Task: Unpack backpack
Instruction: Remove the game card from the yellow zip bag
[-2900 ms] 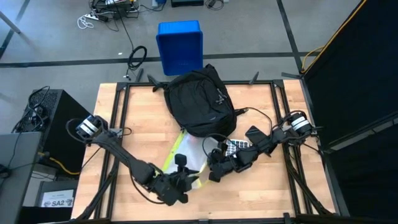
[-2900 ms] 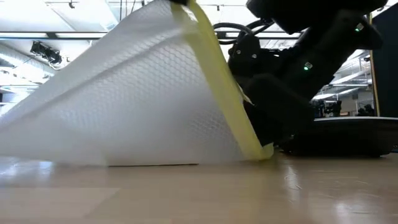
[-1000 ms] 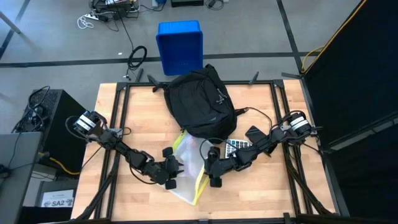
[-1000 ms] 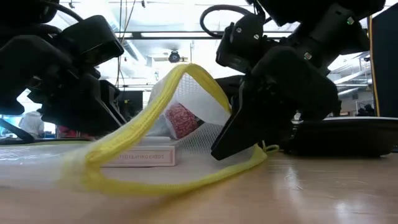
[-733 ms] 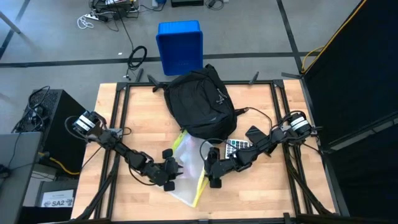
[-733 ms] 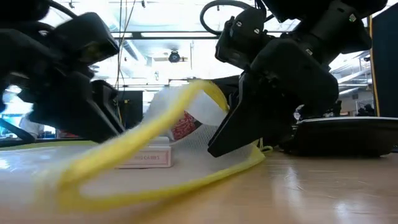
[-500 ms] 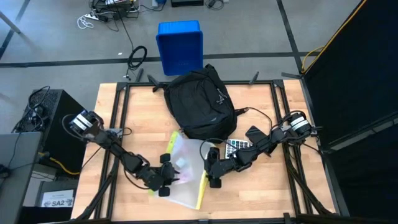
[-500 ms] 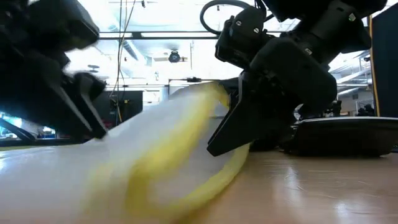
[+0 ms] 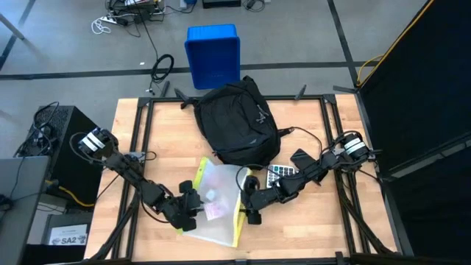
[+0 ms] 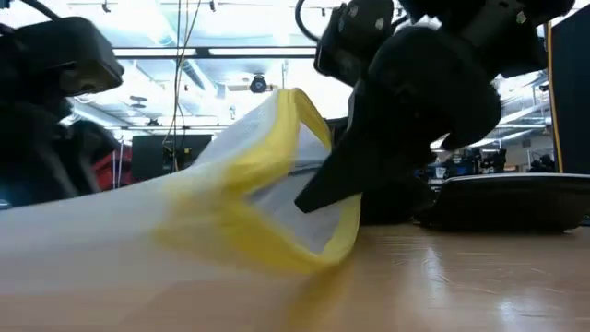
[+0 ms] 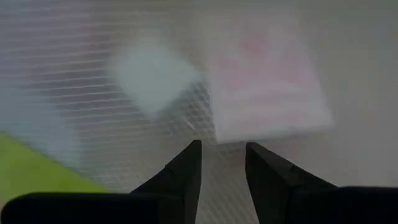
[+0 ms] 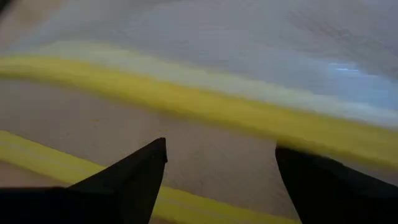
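pale wooden table (image 9: 140,132) on a grey concrete floor, blue plastic bin (image 9: 213,53) behind it; soft black backpack (image 9: 235,121) at the far edge; left gripper (image 9: 193,210), fingers narrowly parted, over a translucent yellow-edged mesh pouch (image 9: 217,205); right gripper (image 9: 249,200) spread wide, holding nothing.

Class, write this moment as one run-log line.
backpack: rear of table | mesh pouch: lying in front of it | left gripper: at pouch's edge | right gripper: open, at its yellow edge
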Tool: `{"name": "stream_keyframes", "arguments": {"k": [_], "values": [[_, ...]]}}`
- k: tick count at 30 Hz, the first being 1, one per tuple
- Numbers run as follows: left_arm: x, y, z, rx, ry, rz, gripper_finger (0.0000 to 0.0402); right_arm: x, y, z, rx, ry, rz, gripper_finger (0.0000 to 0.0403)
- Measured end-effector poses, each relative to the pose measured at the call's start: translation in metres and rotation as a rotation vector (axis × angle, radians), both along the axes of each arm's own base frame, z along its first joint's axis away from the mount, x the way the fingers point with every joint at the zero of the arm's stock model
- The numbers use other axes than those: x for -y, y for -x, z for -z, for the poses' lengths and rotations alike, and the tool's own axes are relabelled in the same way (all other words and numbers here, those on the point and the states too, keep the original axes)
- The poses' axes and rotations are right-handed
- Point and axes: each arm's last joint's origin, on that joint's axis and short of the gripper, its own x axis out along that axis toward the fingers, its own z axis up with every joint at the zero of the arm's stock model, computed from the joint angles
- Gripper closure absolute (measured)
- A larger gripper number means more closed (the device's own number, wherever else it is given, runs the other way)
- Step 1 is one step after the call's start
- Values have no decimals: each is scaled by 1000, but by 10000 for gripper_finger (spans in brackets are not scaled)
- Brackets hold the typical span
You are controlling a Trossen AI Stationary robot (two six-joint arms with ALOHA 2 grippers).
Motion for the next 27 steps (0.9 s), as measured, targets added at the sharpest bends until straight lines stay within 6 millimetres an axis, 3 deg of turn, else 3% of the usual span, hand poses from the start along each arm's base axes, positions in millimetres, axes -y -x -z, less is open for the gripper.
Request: {"name": "stream_keyframes", "arguments": {"k": [10, 18, 27], "values": [[1, -5, 1, 39, 18, -14, 305, -8, -3, -9, 110, 26, -68, 108], [-3, -17, 14, 13, 31, -27, 305, -9, -4, -11, 125, 3, -62, 113], [-3, -28, 13, 73, 33, 67, 305, -13, -6, -15, 121, 51, -107, 106]]}}
